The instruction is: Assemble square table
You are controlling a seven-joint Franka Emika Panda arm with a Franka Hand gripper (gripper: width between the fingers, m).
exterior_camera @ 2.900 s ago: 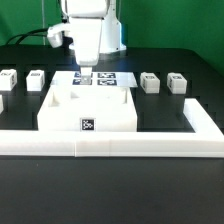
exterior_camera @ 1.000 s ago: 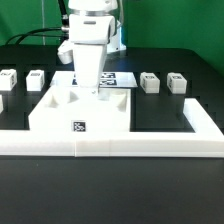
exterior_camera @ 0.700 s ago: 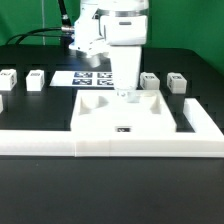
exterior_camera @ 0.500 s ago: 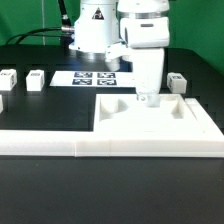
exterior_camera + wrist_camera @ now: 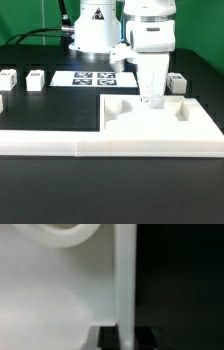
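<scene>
At the exterior view's left, two short white block legs point(image 5: 8, 78) point(image 5: 36, 78), each with a black-and-white tag on top, stand side by side on the black counter point(image 5: 50, 115). A third such block point(image 5: 2, 103) is cut off by the frame edge nearer the camera. Next comes the marker board point(image 5: 92, 78), lying flat behind the middle of the scene. The white robot arm point(image 5: 150, 35) reaches down past it.

The tool point(image 5: 151, 98) is set on the rear part of the large thick white plastic square slab point(image 5: 160, 125). In the wrist view a thin upright white rib of that slab point(image 5: 124, 286) runs between two dark pads point(image 5: 103, 339), so the tool is pinching the rib, nearly closed.

The slab lies in the corner of the long low white wall point(image 5: 60, 146), against the front run and the side arm at the exterior view's right. Its upper face shows shallow recesses. Just behind it stands another tagged white block leg point(image 5: 178, 83).
</scene>
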